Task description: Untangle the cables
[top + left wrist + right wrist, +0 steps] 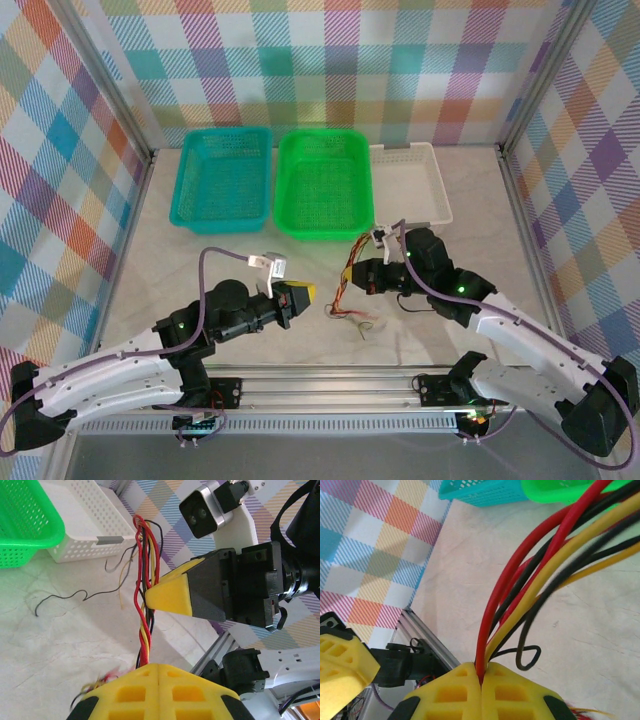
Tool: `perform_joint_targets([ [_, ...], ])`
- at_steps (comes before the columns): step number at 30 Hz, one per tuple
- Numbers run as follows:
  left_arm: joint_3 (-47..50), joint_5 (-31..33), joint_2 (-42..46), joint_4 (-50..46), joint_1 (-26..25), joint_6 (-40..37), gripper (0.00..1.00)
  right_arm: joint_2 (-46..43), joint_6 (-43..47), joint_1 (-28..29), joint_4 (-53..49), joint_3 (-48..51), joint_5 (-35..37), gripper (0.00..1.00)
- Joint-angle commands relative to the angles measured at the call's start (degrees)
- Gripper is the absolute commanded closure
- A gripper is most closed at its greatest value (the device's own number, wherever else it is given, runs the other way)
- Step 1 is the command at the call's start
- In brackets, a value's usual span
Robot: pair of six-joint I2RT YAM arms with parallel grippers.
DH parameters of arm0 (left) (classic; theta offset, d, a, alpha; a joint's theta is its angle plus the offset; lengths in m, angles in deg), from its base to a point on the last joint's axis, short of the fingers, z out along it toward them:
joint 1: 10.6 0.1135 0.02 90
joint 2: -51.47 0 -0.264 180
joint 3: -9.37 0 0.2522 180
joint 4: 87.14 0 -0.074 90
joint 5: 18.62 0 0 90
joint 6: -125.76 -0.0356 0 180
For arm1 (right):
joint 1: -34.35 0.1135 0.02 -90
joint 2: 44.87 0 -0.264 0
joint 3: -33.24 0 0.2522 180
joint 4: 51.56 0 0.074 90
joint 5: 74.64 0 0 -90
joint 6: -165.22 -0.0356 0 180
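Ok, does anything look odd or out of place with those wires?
Yes: the thin red, yellow and black wires are twisted into one rope at the right tool; one thin black wire strays loose near the white perforated basket.

pastel plaid walls (330, 60) enclose a pale, evenly lit marbled tabletop (170, 270).

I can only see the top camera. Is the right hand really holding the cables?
Observer: Yes. Its wrist camera shows the right hand shut on the cables, with a red one in the seam.
Operator: Is my left hand open?
Observer: No. Its wrist camera shows the left hand with its fingers pressed together.
Operator: Are the cables twisted?
Observer: Yes. From the left wrist, red and yellow wind round each other just beyond the left hand.
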Motion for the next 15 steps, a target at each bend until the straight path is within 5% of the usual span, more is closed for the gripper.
perform_joint_targets([
  [1,1.4,0.7,-0.5,1.6,0.0,1.2,1.00,0.4,0.7,-0.1,2.8,0.2,-3.2,1.00],
  [7,0.5,-6.9,-5.9,4.6,0.0,1.4,1.00,0.1,-1.2,-0.1,6.5,0.9,-4.9,1.00],
  [15,2.3,-11.7,-6.5,8.7,0.0,0.8,0.57,-2.5,-3.7,-0.7,6.0,-3.1,-4.1,1.00],
])
